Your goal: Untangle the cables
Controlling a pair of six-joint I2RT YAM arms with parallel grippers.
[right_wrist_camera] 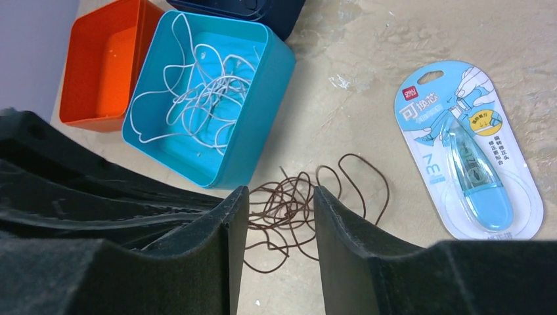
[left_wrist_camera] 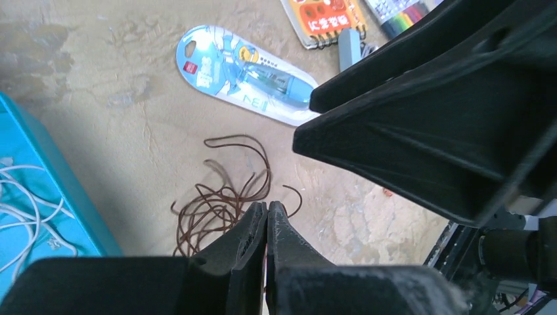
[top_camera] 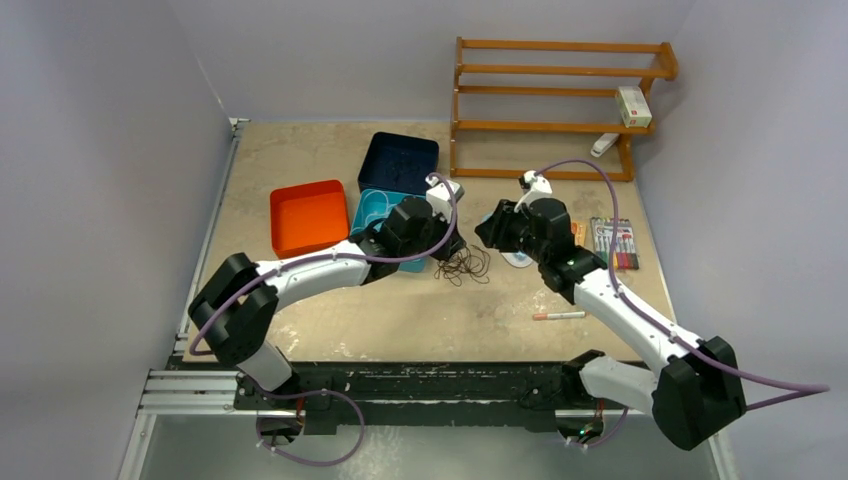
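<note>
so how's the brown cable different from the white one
The brown cable lies on the table; the white cable sits inside the teal bin. The brown one is bunched loosely; the white one spreads in wider loops. Both are thin, loose tangles.

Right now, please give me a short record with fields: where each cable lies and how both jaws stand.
brown cable: loose tangle on the table, beside the teal bin
white cable: inside the teal bin
left jaws: shut, tips at the brown tangle; grip on a strand unclear
right jaws: open, pointed at the brown tangle
correction tape pack: flat on the table, apart from the cables
</note>
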